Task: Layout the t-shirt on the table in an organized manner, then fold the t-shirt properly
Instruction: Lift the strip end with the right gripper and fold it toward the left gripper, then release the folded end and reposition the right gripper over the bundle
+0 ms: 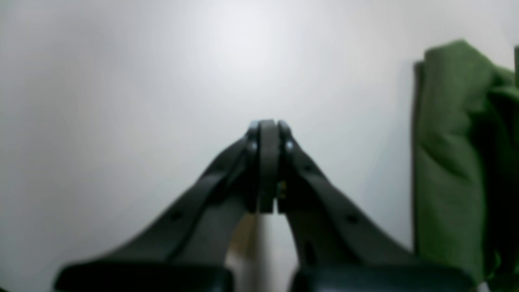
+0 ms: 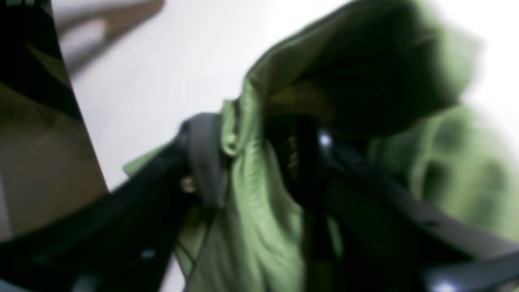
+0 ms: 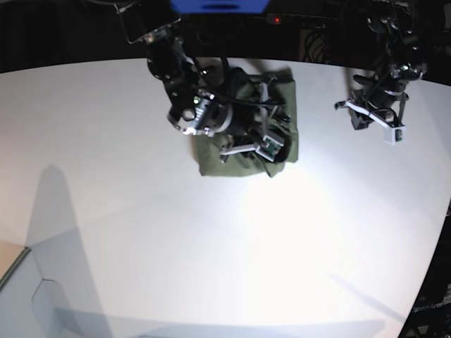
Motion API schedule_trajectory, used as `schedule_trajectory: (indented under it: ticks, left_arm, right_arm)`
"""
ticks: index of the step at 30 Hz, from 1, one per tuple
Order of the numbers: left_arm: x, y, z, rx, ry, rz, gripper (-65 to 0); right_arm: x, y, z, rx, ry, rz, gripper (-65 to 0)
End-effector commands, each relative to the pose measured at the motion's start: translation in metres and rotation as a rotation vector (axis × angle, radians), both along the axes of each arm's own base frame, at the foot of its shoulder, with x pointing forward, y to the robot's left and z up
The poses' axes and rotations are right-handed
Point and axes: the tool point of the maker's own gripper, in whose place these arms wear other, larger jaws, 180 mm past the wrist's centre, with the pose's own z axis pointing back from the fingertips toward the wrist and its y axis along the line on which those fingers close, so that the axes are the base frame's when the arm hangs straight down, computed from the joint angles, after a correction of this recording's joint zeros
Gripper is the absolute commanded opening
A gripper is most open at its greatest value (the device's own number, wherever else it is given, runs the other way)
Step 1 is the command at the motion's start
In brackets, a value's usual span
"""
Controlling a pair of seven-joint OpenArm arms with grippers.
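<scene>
Olive t-shirt (image 3: 282, 151) bunched in the upper middle of the white counter (image 3: 211, 267), under the right arm.

In the base view the right pincer (image 2: 259, 158) sits on top of the cloth, hiding much of it; its wrist view shows the fingers spread apart with a green fold lying between them, though blur hides whether they grip it. The left pincer (image 1: 267, 134), upper right in the base view, is clenched on nothing over bare counter, apart from the shirt's edge. A brown surface shows at the base view's lower-left corner.

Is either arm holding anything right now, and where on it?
Left gripper: shut, empty. Right gripper has a t-shirt fold between parted jaws; grip cannot be told.
</scene>
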Motion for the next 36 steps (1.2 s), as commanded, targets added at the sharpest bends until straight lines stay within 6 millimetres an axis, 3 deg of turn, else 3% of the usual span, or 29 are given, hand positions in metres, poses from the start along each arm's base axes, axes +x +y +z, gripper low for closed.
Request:
schedule_trajectory:
  ticks: [1, 3, 7, 9, 13, 16, 18, 22, 25, 34, 36]
  left_arm:
    - [0.003, 0.009, 0.009, 0.013, -0.034, 0.011, -64.8]
    - [0.001, 0.02, 0.011, 0.022, -0.037, 0.041, -64.8]
    - [0.0, 0.034, 0.016, 0.038, -0.048, 0.075, -64.8]
    - [-0.001, 0.038, 0.017, 0.042, -0.05, 0.087, -64.8]
    - [0.0, 0.04, 0.019, 0.043, -0.055, 0.093, -64.8]
    - [0.002, 0.04, 0.02, 0.043, -0.061, 0.091, -64.8]
    - [0.002, 0.04, 0.019, 0.042, -0.059, 0.092, -64.8]
    - [0.003, 0.039, 0.019, 0.04, -0.058, 0.09, -64.8]
    - [0.003, 0.039, 0.018, 0.039, -0.059, 0.092, -64.8]
    - [0.008, 0.04, 0.021, 0.037, -0.069, 0.095, -64.8]
    - [0.007, 0.04, 0.021, 0.037, -0.068, 0.095, -64.8]
  right_arm:
    - [0.005, 0.011, 0.027, 0.081, -0.051, -0.002, -30.5]
    - [0.003, 0.015, 0.049, 0.116, -0.102, -0.002, -26.3]
    - [0.0, 0.008, 0.086, 0.167, -0.191, -0.028, -25.5]
    - [0.001, -0.006, 0.088, 0.158, -0.205, -0.06, -25.5]
    - [0.004, -0.027, 0.08, 0.139, -0.191, -0.121, -25.6]
    - [0.01, -0.054, 0.068, 0.109, -0.168, -0.196, -28.7]
    - [0.016, -0.069, 0.064, 0.093, -0.164, -0.24, -35.2]
    - [0.016, -0.095, 0.057, 0.073, -0.146, -0.318, -54.6]
    - [0.005, -0.098, 0.053, 0.071, -0.126, -0.328, -65.0]
    - [-0.009, -0.095, 0.037, 0.06, -0.072, -0.321, -65.0]
    - [-0.014, -0.084, 0.033, 0.065, -0.055, -0.287, -65.0]
